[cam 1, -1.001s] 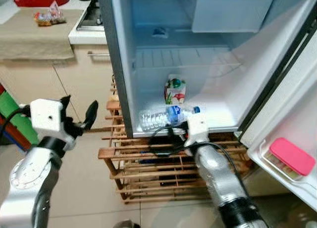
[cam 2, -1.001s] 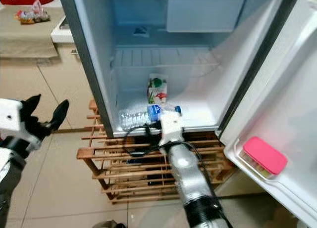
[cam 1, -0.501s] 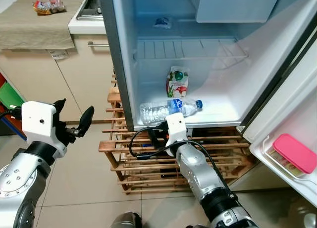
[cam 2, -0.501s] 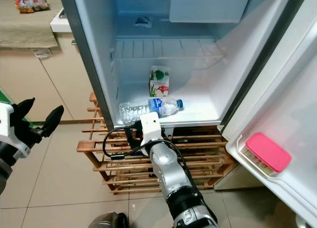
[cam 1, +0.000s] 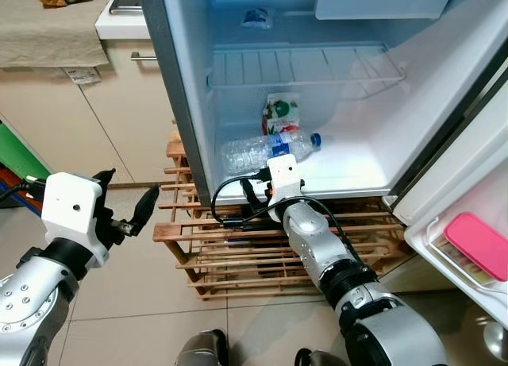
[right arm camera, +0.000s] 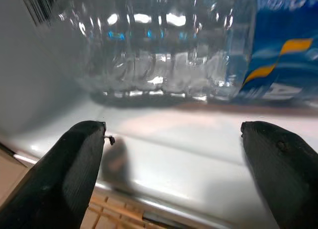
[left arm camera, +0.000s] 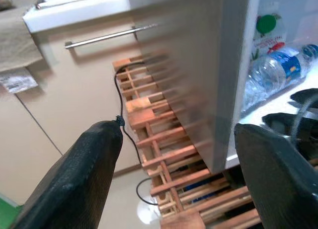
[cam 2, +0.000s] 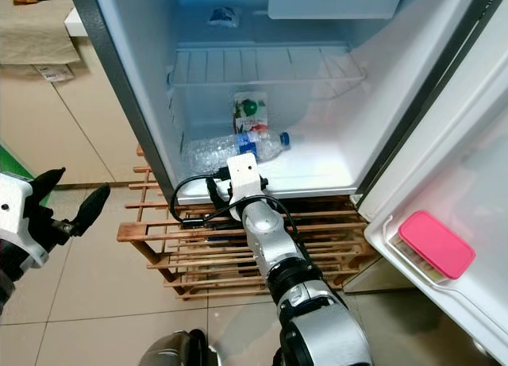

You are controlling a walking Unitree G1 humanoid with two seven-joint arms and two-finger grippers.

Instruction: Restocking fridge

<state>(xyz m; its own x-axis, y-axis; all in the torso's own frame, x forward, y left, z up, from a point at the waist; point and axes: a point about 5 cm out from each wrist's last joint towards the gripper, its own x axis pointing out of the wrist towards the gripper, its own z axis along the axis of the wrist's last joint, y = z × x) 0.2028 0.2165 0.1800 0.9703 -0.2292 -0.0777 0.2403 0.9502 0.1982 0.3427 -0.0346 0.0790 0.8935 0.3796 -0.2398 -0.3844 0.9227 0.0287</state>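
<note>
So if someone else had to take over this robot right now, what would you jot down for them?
Right gripper: open, empty, at the fridge floor's front edge, just short of the bottle.
Left gripper: open, empty, held left of the fridge.
Bottle lies on its side on the fridge floor; carton stands behind it.
Pink box sits in the door shelf.
Done: bottle and carton are in.
Left: door is open; nothing more to load is in sight.

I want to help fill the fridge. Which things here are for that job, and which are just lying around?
For the job:
water bottle, lying on the fridge floor
juice carton behind it
right gripper, open, in front of the bottle

Just lying about:
pink box in the door shelf
wooden rack underneath
left gripper, open, idle
</note>
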